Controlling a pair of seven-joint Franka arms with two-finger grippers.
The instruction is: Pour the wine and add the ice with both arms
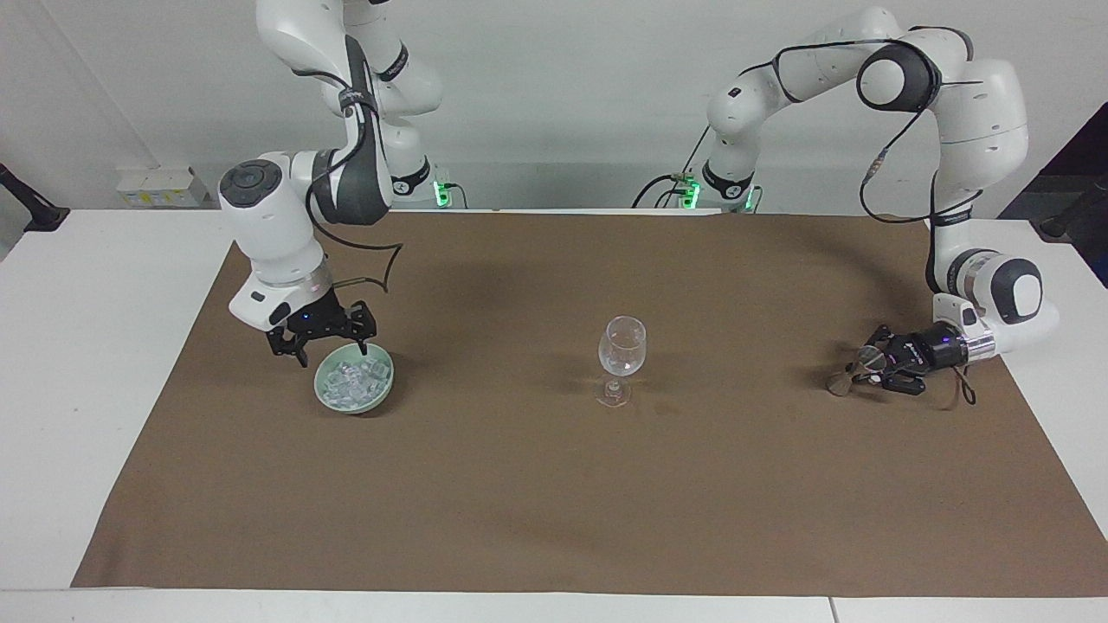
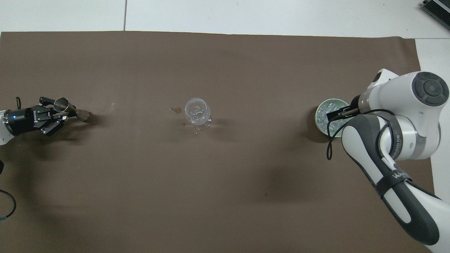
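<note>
A clear stemmed wine glass [image 1: 621, 348] [image 2: 197, 111] stands mid-cloth. Ice [image 1: 352, 379] [image 2: 324, 113] fills a pale green bowl [image 1: 381, 391] [image 2: 319, 121] toward the right arm's end. My right gripper [image 1: 331, 351] hangs open just above the bowl's rim on the robots' side, with nothing between its fingers; from overhead the right arm [image 2: 397, 116] covers most of the gripper and half the bowl. At the left arm's end, my left gripper [image 1: 872, 368] [image 2: 65, 113] is shut on a small metal jigger [image 1: 867, 354] [image 2: 62, 104], tilted, its lower cone [image 1: 838, 384] [image 2: 83, 115] just above the cloth. No wine shows.
A brown cloth [image 1: 554, 502] [image 2: 225, 196] covers the white table [image 1: 95, 363]. Small wet spots [image 2: 175, 110] lie beside the glass. Wide bare cloth lies between glass, bowl and jigger.
</note>
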